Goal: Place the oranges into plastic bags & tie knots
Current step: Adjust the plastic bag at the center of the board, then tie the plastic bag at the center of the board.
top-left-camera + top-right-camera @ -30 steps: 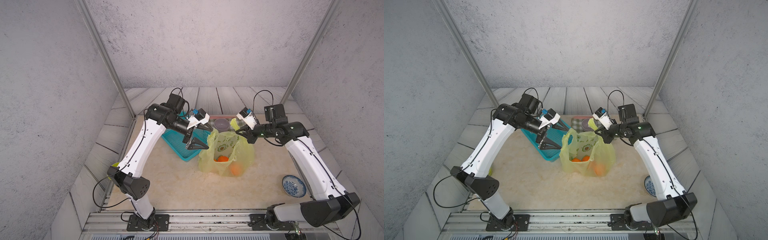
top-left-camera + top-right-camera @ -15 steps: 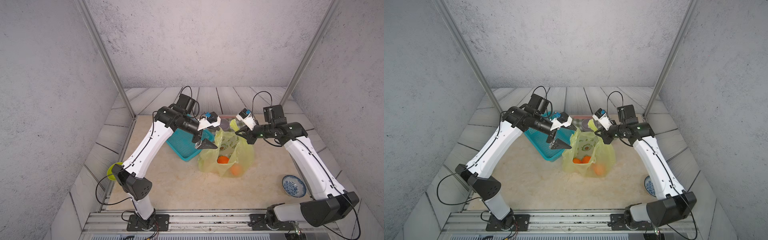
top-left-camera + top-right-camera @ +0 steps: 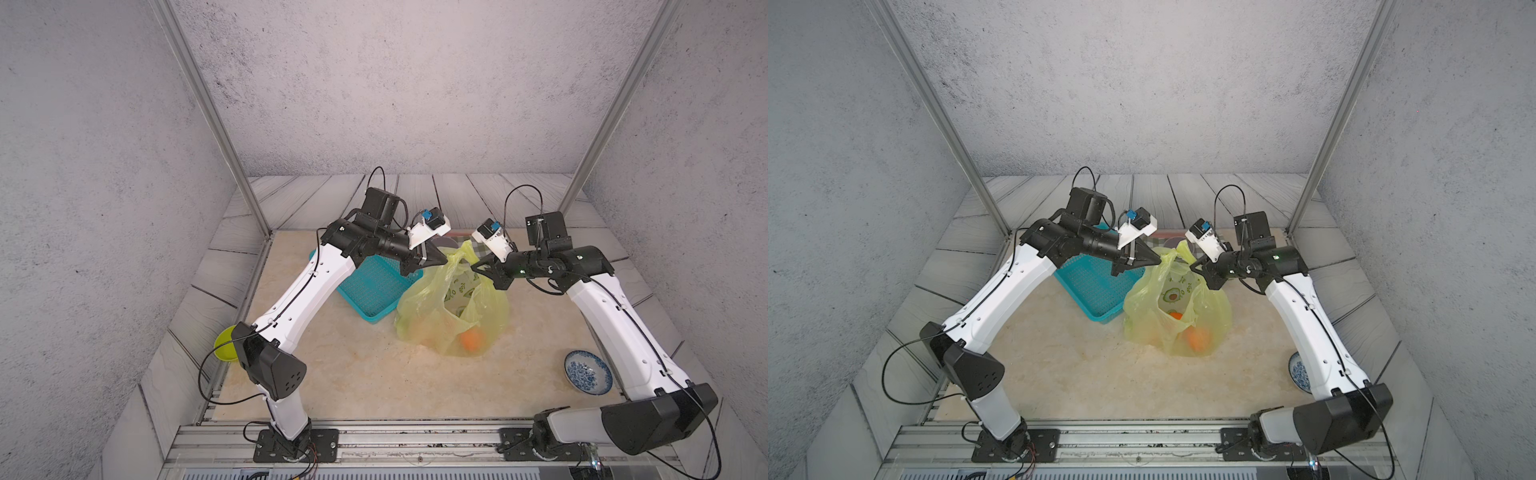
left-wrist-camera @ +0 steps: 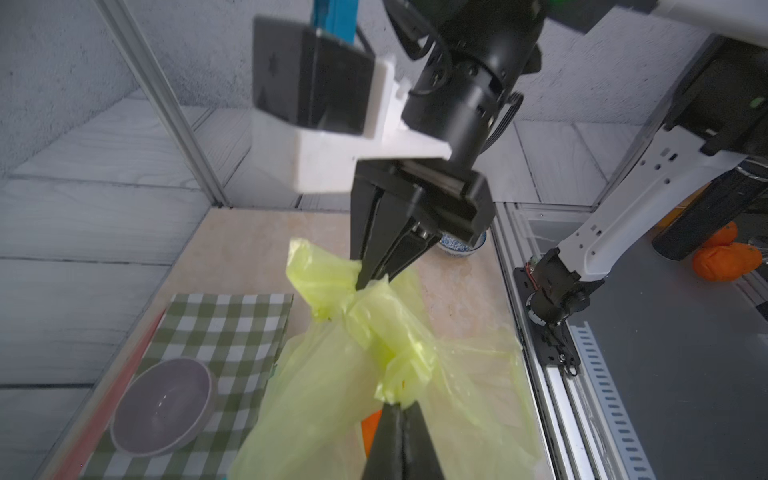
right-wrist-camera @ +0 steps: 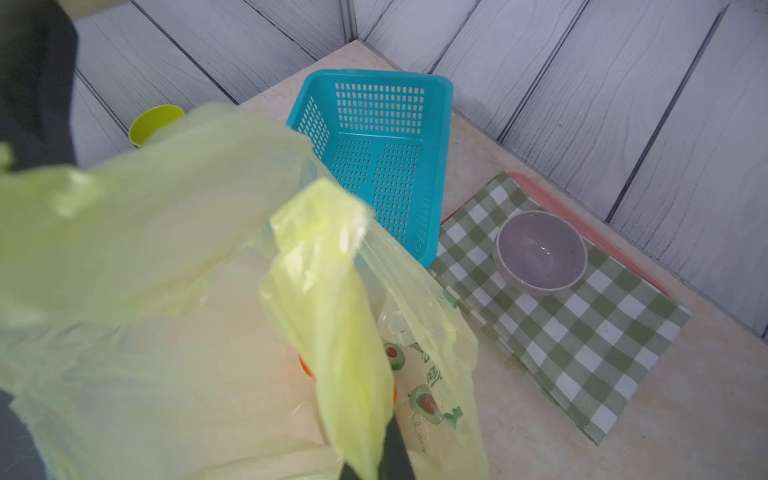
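Top views, both: my left gripper point(image 3: 445, 261) and right gripper point(image 3: 477, 268) meet above the plastic bag point(image 3: 436, 320). Each is clamped shut on one of its handles point(image 3: 460, 255), judged to hold the mouth up for tying. The bag stands mid-table with the oranges point(image 3: 1198, 338) low inside. A teal basket point(image 3: 370, 286) sits just beside its far-left side, and a patterned bowl point(image 3: 588, 371) lies well apart at the near right edge. Open room is on the near side.

Left wrist view: my left fingers point(image 4: 399, 440) are closed on one end of the twisted handles point(image 4: 374, 328), my right gripper point(image 4: 368, 278) on the other end. Whether a knot has formed I cannot tell.

Right wrist view: bag film point(image 5: 166, 249) fills the left and lower middle of the frame, one handle running to my closed fingers point(image 5: 397, 455). A grey bowl point(image 5: 540, 253) on a check cloth point(image 5: 582, 353) crowds the far side
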`<state>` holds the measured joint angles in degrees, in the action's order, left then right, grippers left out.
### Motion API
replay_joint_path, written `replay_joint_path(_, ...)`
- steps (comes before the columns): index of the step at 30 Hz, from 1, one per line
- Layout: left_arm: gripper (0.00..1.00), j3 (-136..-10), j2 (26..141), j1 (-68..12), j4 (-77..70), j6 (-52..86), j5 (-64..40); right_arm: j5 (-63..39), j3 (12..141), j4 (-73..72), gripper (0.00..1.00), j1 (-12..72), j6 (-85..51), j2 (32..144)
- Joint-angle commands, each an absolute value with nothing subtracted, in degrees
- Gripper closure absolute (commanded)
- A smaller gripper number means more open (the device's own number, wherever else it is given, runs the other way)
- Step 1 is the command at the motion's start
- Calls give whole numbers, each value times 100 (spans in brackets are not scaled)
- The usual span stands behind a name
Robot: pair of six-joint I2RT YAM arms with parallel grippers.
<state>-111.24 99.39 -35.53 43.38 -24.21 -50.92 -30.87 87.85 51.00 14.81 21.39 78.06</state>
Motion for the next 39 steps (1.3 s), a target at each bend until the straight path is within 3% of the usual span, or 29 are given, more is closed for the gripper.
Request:
replay_joint_path(1, 100, -10774, 9425, -3423, 3598, -1472, -4588, -2596, 8795, 5026, 95, 1455, 1864, 7452)
replay_joint_path(8, 100, -9958, 8649, -2687, 2665, -132, -4460, -2008, 8950, 4699, 93, 1283, 1000, 7356)
replay_joint_path(16, 99, -9504, 8110, -2443, 2981, -837, -4348, -2404, 8801, 4532, 93, 1287, 1053, 7369)
replay_joint_path(19, 64, -9612, 8014, -2427, 3380, -1356, -4255, -2511, 8786, 4542, 93, 1283, 1089, 7417)
replay_joint_path(24, 24, -9739, 7901, -2417, 3997, -2074, -4238, -2664, 8877, 4656, 93, 1283, 1201, 7475)
replay_joint_path(31, 2, -10030, 8177, -2426, 4610, -3005, -5102, -2942, 8894, 4755, 93, 1289, 1332, 7540)
replay_joint_path(35, 6, -10303, 8687, -2504, 4805, -3454, -5684, -3493, 8878, 4864, 93, 1286, 1669, 7545)
replay_joint_path(39, 26, -10721, 9180, -2497, 4924, -3579, -6050, -3527, 8828, 4969, 93, 1288, 2145, 7509)
